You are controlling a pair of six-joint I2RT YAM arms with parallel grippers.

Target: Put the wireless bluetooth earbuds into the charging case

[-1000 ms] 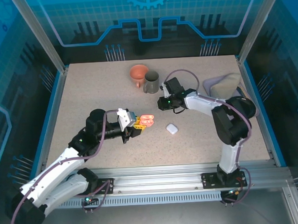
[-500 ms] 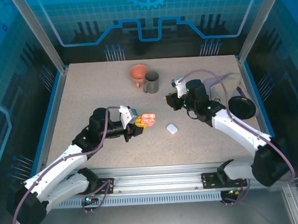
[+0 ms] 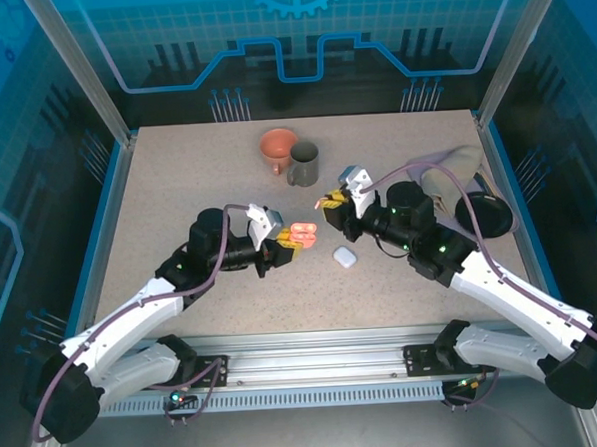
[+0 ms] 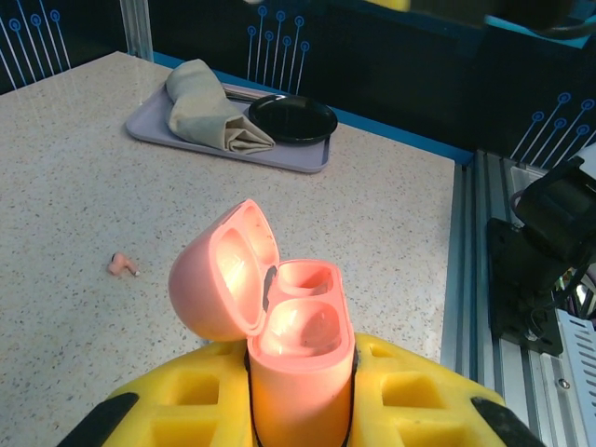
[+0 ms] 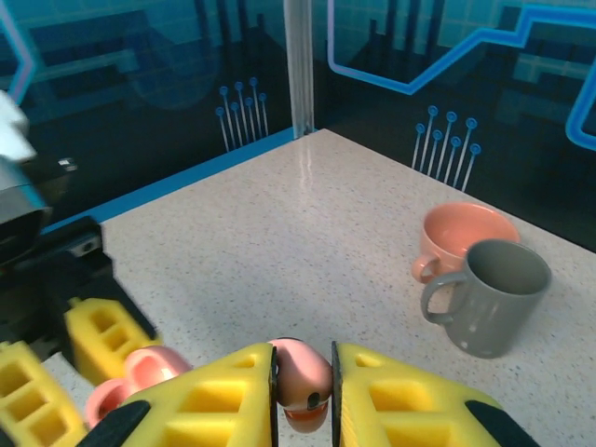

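My left hand (image 3: 283,245) grips the open, empty salmon-pink plastic case (image 4: 300,340); my right hand (image 3: 332,203), at its two o'clock, pinches one uninserted salmon-pink earbud (image 5: 300,372).

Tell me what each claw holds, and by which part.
Left claw: the open pink case, by its lower body. Right claw: a pink earbud, by its sides.

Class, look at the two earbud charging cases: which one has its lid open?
The salmon-pink case, held in the left gripper, lid flipped up; the white case lies closed on the table.
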